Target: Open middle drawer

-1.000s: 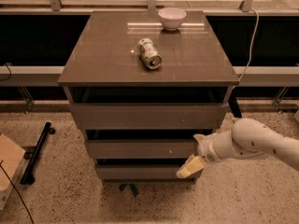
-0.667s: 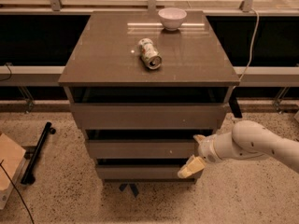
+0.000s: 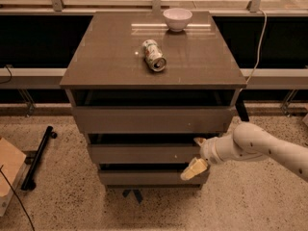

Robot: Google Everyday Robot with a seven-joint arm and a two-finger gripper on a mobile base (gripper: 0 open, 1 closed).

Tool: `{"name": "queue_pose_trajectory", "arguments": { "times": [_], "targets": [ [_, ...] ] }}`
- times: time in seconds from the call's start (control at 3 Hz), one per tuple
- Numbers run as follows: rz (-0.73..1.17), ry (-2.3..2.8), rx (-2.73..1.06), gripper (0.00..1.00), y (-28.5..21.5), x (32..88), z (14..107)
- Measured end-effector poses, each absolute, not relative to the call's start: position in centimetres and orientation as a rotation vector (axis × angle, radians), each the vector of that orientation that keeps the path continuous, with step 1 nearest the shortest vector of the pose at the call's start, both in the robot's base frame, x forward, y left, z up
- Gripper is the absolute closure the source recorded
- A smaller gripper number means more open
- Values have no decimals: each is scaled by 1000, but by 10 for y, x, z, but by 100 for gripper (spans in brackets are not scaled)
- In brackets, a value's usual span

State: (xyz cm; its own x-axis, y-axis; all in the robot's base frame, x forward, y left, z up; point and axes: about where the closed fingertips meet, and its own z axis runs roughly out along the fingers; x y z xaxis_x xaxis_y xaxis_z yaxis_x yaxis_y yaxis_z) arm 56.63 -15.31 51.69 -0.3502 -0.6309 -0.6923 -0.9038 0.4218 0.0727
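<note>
The middle drawer is found between the top drawer and the bottom drawer of a grey-brown cabinet. Its plain flat front is seen with a dark gap above it. It is judged to be shut or nearly so, since none of its inside is shown.

At the right end of that front the end effector is placed. It is spread wide, with one fingertip at the upper edge of the front and the other just below its lower edge, in front of the bottom drawer. The front is thus straddled, but nothing is seen to be firmly held, and whether the fingertips press on the edges cannot be told. The white arm is brought in from the right.

As no handle is offered, a hold on the upper lip is called for. The upper fingertip should be hooked well behind the lip before any pull is made. The pull is best kept straight and level along the drawer's travel, because a grip so far to the right may cause the drawer to be skewed and jammed. The bottom drawer should not be caught by the lower fingertip.

On the worktop a can is laid on its side, and a white bowl is set near the back edge. A slow, smooth pull is advised so that the can is not set rolling.
</note>
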Motion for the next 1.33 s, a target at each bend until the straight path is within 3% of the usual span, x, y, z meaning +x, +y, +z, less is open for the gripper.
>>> {"name": "queue_pose_trajectory", "arguments": {
  "times": [0.33,1.33],
  "targets": [
    [654,2077,-1260,0,-156,597,493],
    [662,2079,-1210,0,-146,602,473]
  ]
}}
